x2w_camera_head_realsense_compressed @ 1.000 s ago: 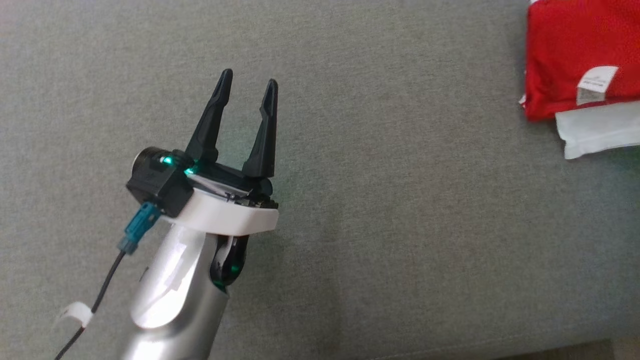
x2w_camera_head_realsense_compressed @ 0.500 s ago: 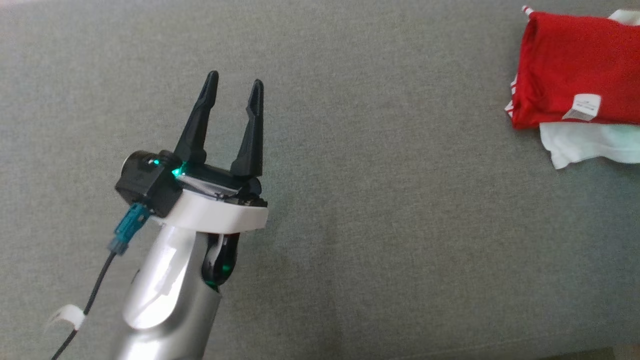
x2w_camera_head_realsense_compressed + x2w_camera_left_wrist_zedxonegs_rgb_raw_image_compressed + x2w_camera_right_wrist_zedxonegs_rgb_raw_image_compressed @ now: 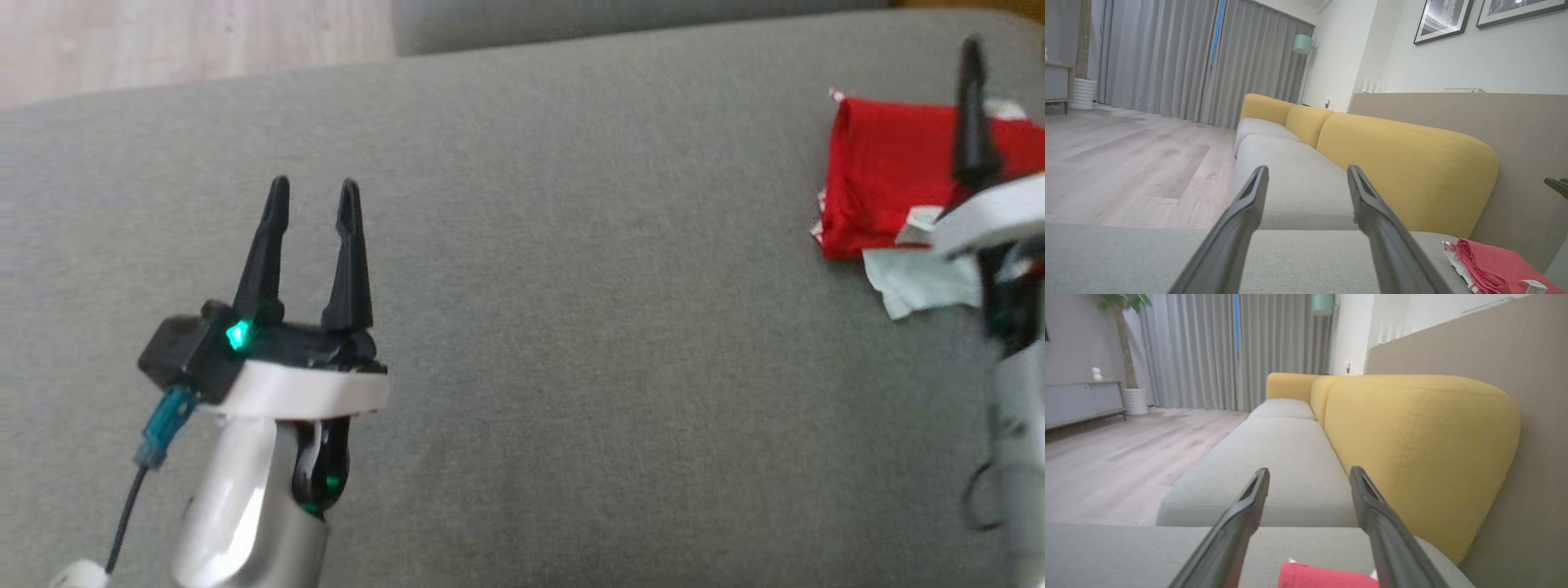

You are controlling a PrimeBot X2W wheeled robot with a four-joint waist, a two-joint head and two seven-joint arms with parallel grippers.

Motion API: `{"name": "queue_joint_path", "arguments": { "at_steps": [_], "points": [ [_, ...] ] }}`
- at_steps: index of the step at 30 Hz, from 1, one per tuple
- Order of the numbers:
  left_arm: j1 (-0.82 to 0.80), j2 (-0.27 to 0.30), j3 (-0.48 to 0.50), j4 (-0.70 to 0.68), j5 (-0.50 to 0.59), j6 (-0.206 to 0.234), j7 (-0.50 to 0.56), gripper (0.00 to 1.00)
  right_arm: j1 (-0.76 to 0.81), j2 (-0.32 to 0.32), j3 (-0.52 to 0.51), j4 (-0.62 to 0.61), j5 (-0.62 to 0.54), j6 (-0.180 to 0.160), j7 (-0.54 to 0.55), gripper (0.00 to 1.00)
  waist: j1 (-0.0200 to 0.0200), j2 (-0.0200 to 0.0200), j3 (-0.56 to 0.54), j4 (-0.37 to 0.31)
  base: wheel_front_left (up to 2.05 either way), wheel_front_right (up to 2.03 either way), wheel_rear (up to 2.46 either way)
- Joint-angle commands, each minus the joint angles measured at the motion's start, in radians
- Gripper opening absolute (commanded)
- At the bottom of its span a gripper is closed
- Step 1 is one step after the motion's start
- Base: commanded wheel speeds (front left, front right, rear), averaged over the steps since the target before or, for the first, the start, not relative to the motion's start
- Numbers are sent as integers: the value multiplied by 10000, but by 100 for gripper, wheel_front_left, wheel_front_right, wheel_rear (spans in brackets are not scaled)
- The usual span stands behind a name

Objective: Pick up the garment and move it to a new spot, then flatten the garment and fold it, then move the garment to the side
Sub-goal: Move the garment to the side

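my left gripper (image 3: 314,189): spread, empty, over bare seat (image 3: 571,245) | my right gripper (image 3: 1309,473): spread, empty, over garment (image 3: 882,175) | garment: folded, seat's right end | next: I'd lift straight, so fingers don't snag the fold

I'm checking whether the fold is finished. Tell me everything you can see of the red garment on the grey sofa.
The red fabric garment lies folded into a rectangle, with white cloth poking out beneath and a white label at one edge. It rests on the grey sofa seat, at the robot's right. The open right gripper grips none of it.
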State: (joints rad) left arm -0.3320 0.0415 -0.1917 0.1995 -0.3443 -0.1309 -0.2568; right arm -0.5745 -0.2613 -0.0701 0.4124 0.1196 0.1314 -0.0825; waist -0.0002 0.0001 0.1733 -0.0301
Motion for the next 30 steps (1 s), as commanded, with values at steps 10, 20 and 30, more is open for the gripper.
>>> {"name": "queue_joint_path", "arguments": {
  "at_steps": [10,20,30],
  "points": [
    [734,87,568,-344,-48,48,-49,100,1522,1979,249,-1145,995,-7,-677,100,2,-1,-707,594,0,0,0],
    [1334,87,556,-64,-120,112,-49,100,2859,2106,1128,-242,1319,-7,-1724,100,2,-1,-891,613,0,0,0],
    [1525,87,757,140,-755,98,-49,100,3205,2109,1233,-514,1393,-7,-1789,100,2,-1,-964,568,0,0,0]
  ]
}}
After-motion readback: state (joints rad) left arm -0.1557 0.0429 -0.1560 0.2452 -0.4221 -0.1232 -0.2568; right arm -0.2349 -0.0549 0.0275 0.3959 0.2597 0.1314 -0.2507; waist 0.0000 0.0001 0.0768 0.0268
